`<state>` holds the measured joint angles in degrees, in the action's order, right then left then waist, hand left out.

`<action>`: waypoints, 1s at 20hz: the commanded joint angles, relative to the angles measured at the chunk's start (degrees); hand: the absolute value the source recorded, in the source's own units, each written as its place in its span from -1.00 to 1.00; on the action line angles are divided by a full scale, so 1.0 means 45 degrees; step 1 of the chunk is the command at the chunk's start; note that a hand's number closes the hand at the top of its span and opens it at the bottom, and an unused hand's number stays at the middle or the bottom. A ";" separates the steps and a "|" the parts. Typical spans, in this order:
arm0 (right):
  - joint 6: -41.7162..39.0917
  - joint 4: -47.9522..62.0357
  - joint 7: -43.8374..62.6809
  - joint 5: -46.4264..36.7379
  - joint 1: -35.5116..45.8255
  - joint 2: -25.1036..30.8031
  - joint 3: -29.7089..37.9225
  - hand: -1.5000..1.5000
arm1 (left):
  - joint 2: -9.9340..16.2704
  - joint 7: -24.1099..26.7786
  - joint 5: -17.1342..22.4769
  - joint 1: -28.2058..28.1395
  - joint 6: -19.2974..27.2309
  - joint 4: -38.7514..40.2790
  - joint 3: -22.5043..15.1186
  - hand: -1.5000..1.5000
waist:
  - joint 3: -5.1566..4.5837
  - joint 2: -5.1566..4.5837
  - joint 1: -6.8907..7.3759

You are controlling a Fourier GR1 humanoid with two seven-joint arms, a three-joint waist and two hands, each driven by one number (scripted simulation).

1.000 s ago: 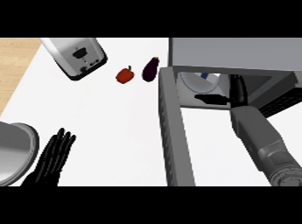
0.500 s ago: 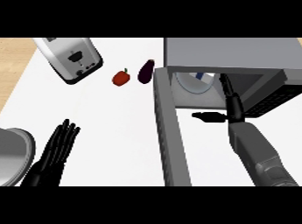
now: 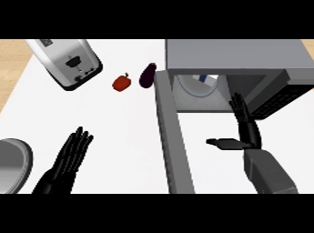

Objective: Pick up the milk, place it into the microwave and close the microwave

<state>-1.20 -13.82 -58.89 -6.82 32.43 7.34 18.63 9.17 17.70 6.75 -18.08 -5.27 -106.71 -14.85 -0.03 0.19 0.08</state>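
My left hand (image 3: 68, 157) is resting low on the white surface (image 3: 119, 132), fingers straight. My right hand (image 3: 243, 132) is hovering before the open microwave (image 3: 236, 57), fingers spread, holding nothing. The milk (image 3: 201, 82) is sitting inside on the plate (image 3: 189, 88). Farther left are lying a red pepper (image 3: 121, 83), eggplant (image 3: 147, 75) and toaster (image 3: 65, 63).

Right arm — boxy matte grey forearm (image 3: 270, 172) ending in slim black jointed right hand (image 3: 245, 132). Left arm — matching slim black jointed left hand (image 3: 68, 159).
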 commanded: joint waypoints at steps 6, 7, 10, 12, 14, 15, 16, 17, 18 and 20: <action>-0.3322 -0.2481 -0.1012 0.0909 -0.2979 0.0137 -0.0279 -1.00 | 0.0333 -0.0367 -0.1171 0.0508 -0.0211 0.0845 -0.0545 1.00 | -0.0015 0.0081 -0.0367; -0.2948 -0.3190 -0.0175 0.0991 -0.2721 -0.0196 -0.0459 -1.00 | 0.0627 -0.0939 -0.0904 0.0718 -0.0614 0.0628 -0.0485 1.00 | -0.0014 0.0062 -0.0277; -0.3574 -0.4528 -0.0208 0.1161 -0.4341 0.0156 -0.0750 -1.00 | 0.0329 -0.1078 -0.2236 0.0492 -0.0150 0.0732 -0.1658 1.00 | -0.0023 0.0114 -0.0449; -0.3877 -0.5346 0.0029 0.1507 -0.4656 0.0302 -0.0754 -1.00 | 0.1121 -0.0571 -0.2294 0.1127 -0.0910 0.1540 -0.1136 1.00 | -0.0020 0.0063 -0.0398; -0.3833 -0.6128 0.0439 0.1658 -0.4905 0.0344 -0.0906 -1.00 | 0.0877 -0.1394 -0.3267 0.1817 -0.0750 0.1779 -0.1986 1.00 | -0.0012 0.0039 -0.0401; -0.3989 -0.7139 0.0964 0.1841 -0.5479 0.0300 -0.1078 -1.00 | 0.0818 -0.0551 -0.3571 0.1655 -0.0690 0.2332 -0.2159 1.00 | -0.0039 0.0096 -0.0554; -0.3986 -0.7626 0.1359 0.2075 -0.5583 0.0287 -0.1067 -1.00 | 0.0873 -0.0733 -0.3957 0.2025 -0.0688 0.2333 -0.2304 1.00 | -0.0029 0.0072 -0.0473; -0.4410 -0.7939 0.0960 0.2134 -0.6243 0.0727 -0.1079 -1.00 | 0.0728 -0.1034 -0.4083 0.2116 -0.0884 0.2522 -0.2801 1.00 | -0.0025 0.0064 -0.0540; -0.4312 -0.9137 0.2357 0.2488 -0.6211 0.0618 -0.1184 -1.00 | 0.0638 -0.1156 -0.4018 0.2365 -0.0935 0.2755 -0.2690 1.00 | -0.0036 0.0073 -0.0514; -0.4266 -1.0019 0.2398 0.2632 -0.6999 0.0603 -0.1327 -1.00 | 0.0475 -0.0775 -0.4227 0.3018 -0.1299 0.4001 -0.2872 1.00 | -0.0021 0.0009 -0.0376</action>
<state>-15.95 -50.58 -50.08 2.85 5.97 9.45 13.56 11.74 13.38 -10.04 -8.32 -9.12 -94.75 -26.07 -0.14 0.44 -1.99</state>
